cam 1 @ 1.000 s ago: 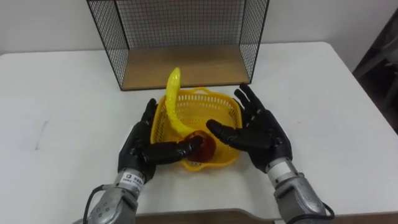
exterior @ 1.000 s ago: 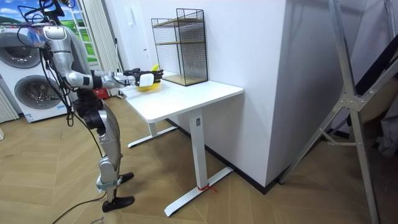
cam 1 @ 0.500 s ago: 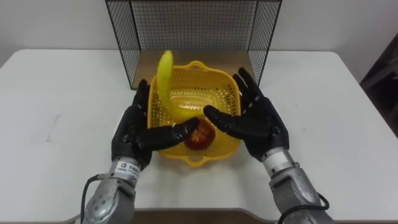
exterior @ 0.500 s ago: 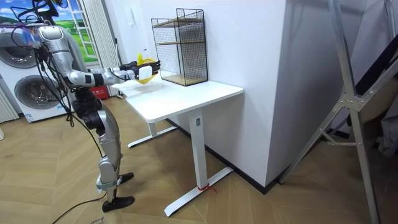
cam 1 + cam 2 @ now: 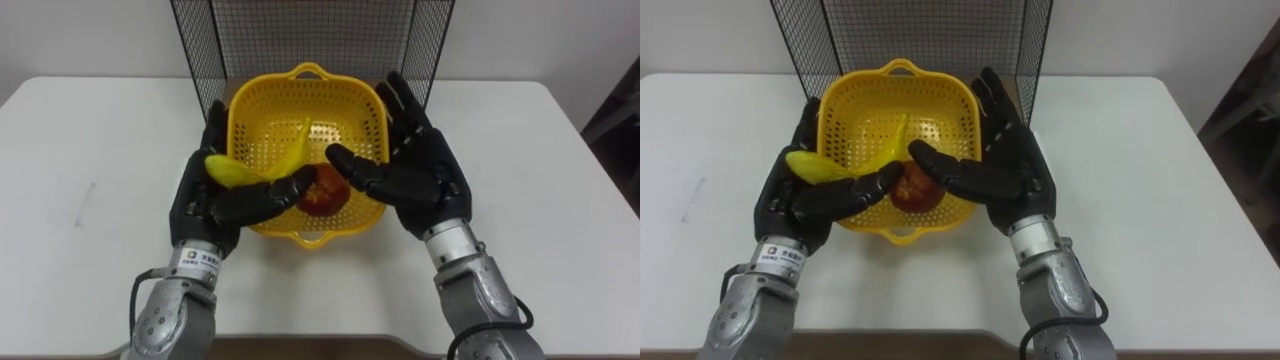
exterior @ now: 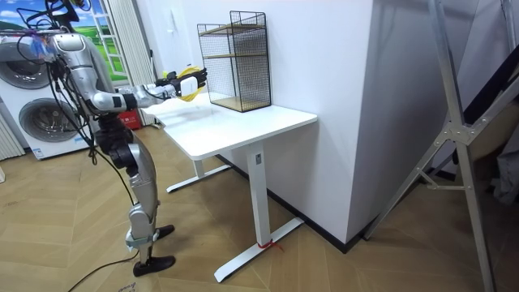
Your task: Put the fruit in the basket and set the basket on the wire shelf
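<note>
A yellow plastic basket [image 5: 300,105] hangs above the white table [image 5: 90,150], pressed between my two hands right in front of the black wire shelf [image 5: 310,30]. My left hand [image 5: 203,205] lies flat against its left wall and my right hand [image 5: 428,178] against its right wall, fingers straight. Both thumbs reach in over the near rim. Inside sits a red apple [image 5: 322,192]. A yellow banana [image 5: 236,172] lies slanted, one end poking out over the left rim above my left hand. The room view shows me standing at the table's end, arms stretched toward the shelf [image 6: 239,61].
The shelf's wooden bottom board lies behind the basket, and its mesh walls [image 5: 428,55] rise on both sides. White table surface [image 5: 560,170] spreads wide to the left and right. A washing machine [image 6: 32,113] stands behind me.
The basket has risen off the table and moved slightly back from the shelf's opening. The banana has tipped from upright to lying across the left rim.
</note>
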{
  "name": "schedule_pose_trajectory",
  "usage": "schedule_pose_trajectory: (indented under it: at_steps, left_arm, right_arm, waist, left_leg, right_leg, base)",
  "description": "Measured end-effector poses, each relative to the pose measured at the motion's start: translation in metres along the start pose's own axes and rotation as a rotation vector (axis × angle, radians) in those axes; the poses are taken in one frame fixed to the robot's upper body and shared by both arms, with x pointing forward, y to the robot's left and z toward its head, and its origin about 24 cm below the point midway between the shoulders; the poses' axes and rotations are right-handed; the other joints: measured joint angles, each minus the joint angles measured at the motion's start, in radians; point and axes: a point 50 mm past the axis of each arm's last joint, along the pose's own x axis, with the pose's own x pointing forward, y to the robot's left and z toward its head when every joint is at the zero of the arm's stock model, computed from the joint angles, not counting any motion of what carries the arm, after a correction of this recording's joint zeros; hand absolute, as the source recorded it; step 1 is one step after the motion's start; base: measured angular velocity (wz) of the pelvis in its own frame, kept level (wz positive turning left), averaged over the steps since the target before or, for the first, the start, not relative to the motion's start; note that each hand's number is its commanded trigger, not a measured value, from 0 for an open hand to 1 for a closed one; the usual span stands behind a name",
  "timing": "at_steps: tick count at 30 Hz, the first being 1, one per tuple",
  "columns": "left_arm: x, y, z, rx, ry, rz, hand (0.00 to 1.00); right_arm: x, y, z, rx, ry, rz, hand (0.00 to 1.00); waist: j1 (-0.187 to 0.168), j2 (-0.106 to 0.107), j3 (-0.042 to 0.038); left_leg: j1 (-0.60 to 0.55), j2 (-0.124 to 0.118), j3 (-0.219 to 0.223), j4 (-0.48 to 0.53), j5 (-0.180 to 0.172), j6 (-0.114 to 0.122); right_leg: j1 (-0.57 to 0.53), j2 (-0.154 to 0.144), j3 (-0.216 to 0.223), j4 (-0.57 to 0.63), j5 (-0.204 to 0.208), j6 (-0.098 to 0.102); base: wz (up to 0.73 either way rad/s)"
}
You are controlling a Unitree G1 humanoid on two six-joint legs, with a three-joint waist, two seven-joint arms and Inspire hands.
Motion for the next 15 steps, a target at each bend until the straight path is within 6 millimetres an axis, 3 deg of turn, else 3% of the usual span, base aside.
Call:
schedule_pose_trajectory:
  at_steps: [10,15]
  left_arm:
    - [0.0001,-0.0002,-0.0001,-0.006,-0.002,0.005,0.0]
    - [0.0,0.0,-0.0001,-0.006,-0.002,0.006,0.0]
  right_arm:
    - [0.001,0.0014,0.0011,-0.008,-0.007,0.015,0.0]
    - [0.0011,0.0013,0.0,-0.006,-0.003,0.014,0.0]
  waist:
    - [0.008,-0.001,0.0003]
    - [0.011,-0.016,0.0091]
  left_leg:
    - [0.008,0.01,0.015,0.007,-0.001,-0.001]
    - [-0.007,0.027,0.014,0.078,-0.038,-0.009]
  right_leg:
    - [0.003,0.001,0.008,0.01,-0.002,0.0]
    - [-0.016,0.006,0.022,0.077,-0.044,-0.011]
  base:
    - [-0.03]
    - [-0.05]
